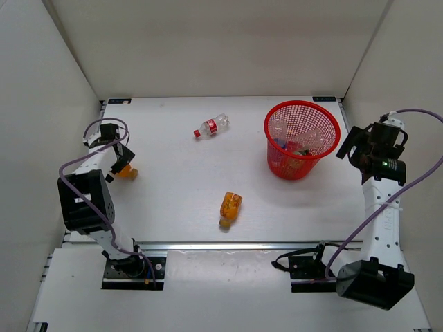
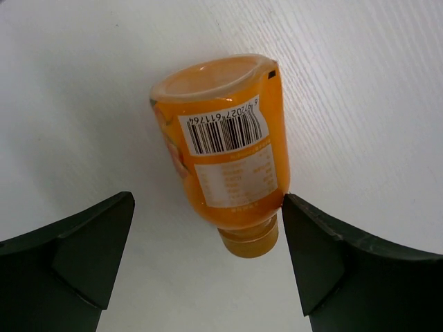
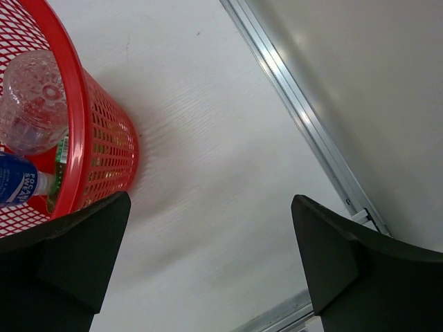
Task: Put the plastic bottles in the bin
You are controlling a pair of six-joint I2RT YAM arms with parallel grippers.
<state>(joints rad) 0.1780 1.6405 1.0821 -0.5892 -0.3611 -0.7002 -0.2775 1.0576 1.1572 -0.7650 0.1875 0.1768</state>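
Note:
The red mesh bin (image 1: 333, 122) stands at the back right and holds several bottles, a plain clear one (image 3: 31, 104) and a blue-label one (image 3: 17, 181) among them. An orange bottle (image 2: 223, 145) lies at the far left, its cap towards my left gripper (image 2: 208, 259), which is open around its cap end; the right finger touches the bottle's shoulder. It also shows in the top view (image 1: 128, 172) under the gripper (image 1: 119, 163). A second orange bottle (image 1: 230, 207) lies mid-table. A clear bottle with red label and cap (image 1: 212, 126) lies at the back. My right gripper (image 1: 353, 146) is open and empty, right of the bin.
White walls close the table on three sides. A metal rail (image 3: 304, 121) runs along the right edge beside my right gripper, and another rail (image 1: 242, 245) along the near edge. The bin's rim (image 3: 82, 117) is at the left of the right wrist view.

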